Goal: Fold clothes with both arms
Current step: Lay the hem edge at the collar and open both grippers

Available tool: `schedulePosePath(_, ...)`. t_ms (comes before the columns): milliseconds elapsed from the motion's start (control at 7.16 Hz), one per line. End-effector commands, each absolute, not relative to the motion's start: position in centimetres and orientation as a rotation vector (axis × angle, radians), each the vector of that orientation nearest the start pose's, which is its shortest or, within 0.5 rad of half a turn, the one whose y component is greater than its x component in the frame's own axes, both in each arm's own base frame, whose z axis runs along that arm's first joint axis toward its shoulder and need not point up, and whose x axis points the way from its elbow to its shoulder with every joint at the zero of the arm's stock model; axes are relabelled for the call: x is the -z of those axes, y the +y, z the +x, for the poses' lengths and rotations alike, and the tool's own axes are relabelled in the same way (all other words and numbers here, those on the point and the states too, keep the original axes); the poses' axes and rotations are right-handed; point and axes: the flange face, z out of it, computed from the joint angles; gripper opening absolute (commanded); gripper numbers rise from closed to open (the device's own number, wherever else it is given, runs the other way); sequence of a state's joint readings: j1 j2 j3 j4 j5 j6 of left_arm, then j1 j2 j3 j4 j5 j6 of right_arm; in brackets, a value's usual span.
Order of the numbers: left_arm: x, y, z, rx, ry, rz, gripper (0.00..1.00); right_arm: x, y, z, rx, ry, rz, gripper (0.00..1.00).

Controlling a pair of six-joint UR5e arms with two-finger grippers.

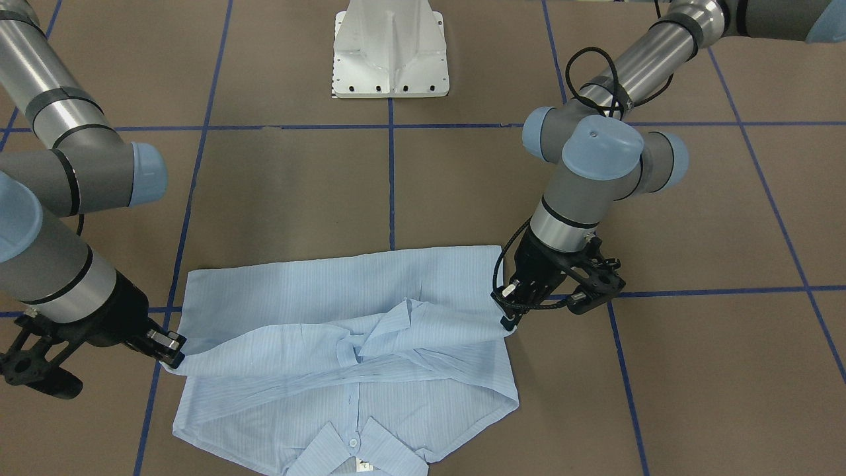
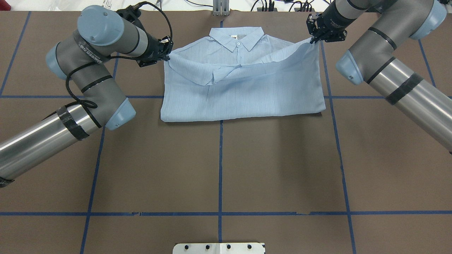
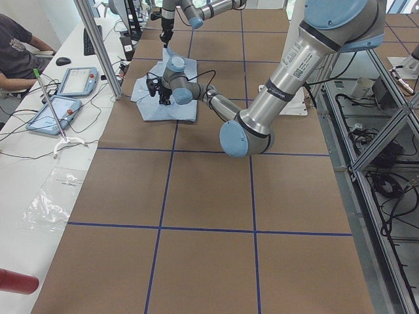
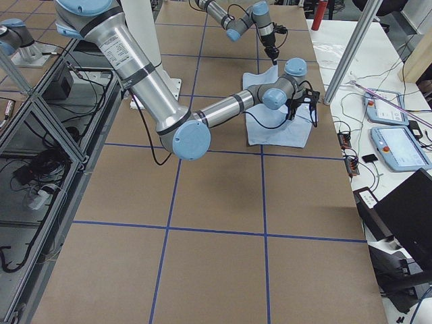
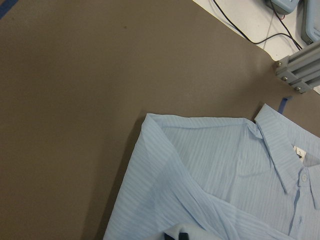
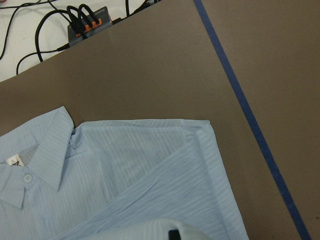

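The light-blue striped shirt (image 2: 240, 88) lies face up at the table's far side, collar (image 2: 237, 37) and white neck tag (image 1: 362, 465) away from the robot. Its lower part is folded up over the chest. My left gripper (image 2: 166, 58) is shut on the folded layer's corner at the shirt's left edge; in the front-facing view it (image 1: 507, 318) is on the right. My right gripper (image 2: 313, 40) is shut on the other corner and holds it slightly raised; in the front-facing view it (image 1: 173, 356) is on the left. Both wrist views show the shirt (image 5: 215, 185) (image 6: 140, 175) below.
The white pedestal base (image 1: 390, 53) stands at the robot's side of the brown table, which is marked with blue tape lines (image 2: 220, 169). A bench with tablets (image 3: 55, 111) and a seated person (image 3: 16, 49) lies beyond the far edge. A power strip (image 6: 87, 25) sits past it.
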State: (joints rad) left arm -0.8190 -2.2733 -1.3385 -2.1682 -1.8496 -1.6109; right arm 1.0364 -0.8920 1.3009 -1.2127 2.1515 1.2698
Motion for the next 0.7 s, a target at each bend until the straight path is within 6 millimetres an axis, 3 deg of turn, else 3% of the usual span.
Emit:
schedulePosePath(0, -27.7, -63.6, 44.3, 0.629, 1.099, 0.179, 0.00, -33.1, -70.2, -31.7, -0.472, -0.921, 0.023, 0.00)
schedulePosePath(279, -27.4, -64.7, 45.3, 0.636, 1.088, 0.173, 0.00, -35.7, -71.3, -31.9, -0.471, -0.932, 0.038, 0.00)
schedulePosePath(559, -27.4, -64.9, 45.1, 0.640, 1.087, 0.175, 0.00, -35.5, -72.6, -32.8, -0.477, -0.921, 0.048, 0.00)
